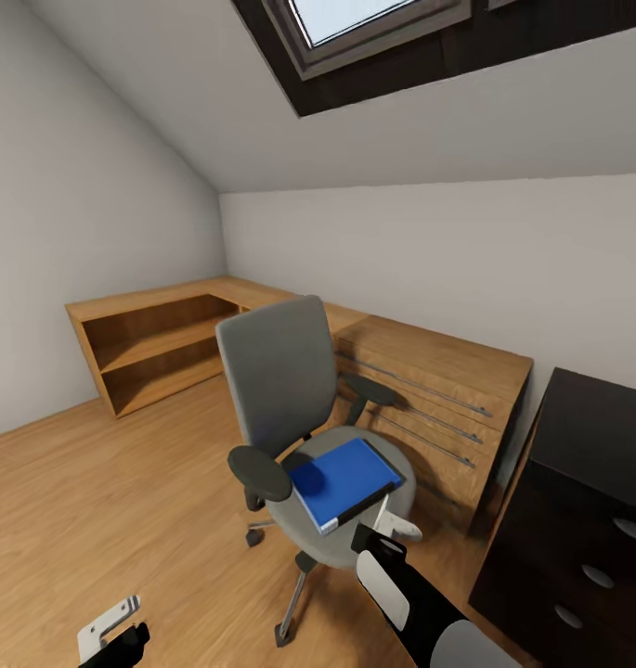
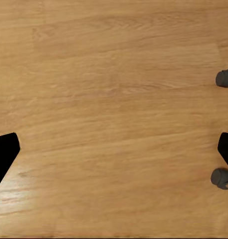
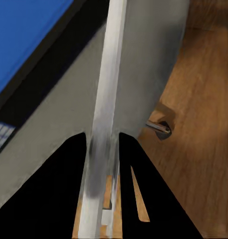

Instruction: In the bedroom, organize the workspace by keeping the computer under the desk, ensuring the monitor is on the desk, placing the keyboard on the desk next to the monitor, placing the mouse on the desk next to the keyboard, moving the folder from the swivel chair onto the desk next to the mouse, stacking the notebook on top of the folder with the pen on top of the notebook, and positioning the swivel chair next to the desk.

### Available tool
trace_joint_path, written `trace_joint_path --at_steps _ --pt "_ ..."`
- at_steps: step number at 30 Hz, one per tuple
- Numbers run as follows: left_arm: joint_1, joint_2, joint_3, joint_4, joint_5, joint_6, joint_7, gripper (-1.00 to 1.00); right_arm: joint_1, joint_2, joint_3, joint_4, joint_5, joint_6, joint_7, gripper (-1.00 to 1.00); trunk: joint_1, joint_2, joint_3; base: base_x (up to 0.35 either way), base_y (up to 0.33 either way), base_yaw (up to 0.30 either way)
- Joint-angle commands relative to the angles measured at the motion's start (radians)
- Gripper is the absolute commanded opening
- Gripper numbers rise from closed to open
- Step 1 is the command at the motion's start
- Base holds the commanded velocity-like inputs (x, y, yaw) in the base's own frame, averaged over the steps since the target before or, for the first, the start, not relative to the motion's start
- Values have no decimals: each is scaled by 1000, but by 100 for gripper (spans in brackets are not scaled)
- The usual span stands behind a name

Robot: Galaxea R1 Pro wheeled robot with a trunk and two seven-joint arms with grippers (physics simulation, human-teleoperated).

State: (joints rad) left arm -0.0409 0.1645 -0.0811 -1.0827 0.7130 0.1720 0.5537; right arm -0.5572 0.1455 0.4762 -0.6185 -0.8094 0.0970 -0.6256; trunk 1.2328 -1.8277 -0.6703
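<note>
The swivel chair (image 1: 285,380) stands mid-room on the wood floor, its grey back toward the far wall. The blue folder (image 1: 343,481) lies flat on its seat. My right gripper (image 1: 384,536) is at the seat's near edge, beside the folder. In the right wrist view its black fingers (image 3: 69,179) stand either side of a pale bar (image 3: 106,89), with the folder (image 3: 24,40) and grey seat (image 3: 59,124) just beyond. My left gripper (image 1: 113,640) hangs low and open over bare floor (image 2: 114,159). The desk (image 1: 587,501) shows its black drawer unit at the right edge.
A light wooden drawer chest (image 1: 438,390) stands against the far wall behind the chair, close to the desk. A low wooden shelf unit (image 1: 160,343) fills the left corner. Two grey casters (image 2: 224,77) show at the edge of the left wrist view. Open floor lies left of the chair.
</note>
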Motion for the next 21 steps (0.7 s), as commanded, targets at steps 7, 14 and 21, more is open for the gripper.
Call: trace_joint_path --at_steps 7,14,21 --pt "0 1 -7 53 4 5 9 100 1 -48 6 -125 -3 8 -12 -100 -28 49 21 -173 0 0" --pt "0 -6 -9 84 3 6 11 100 5 -241 6 -511 -88 331 -48 -100 -54 98 43 -8 0 0" --pt "0 -18 -11 205 -5 1 9 100 -10 -378 -292 -884 -193 722 -167 -100 -81 147 65 0 0 0"
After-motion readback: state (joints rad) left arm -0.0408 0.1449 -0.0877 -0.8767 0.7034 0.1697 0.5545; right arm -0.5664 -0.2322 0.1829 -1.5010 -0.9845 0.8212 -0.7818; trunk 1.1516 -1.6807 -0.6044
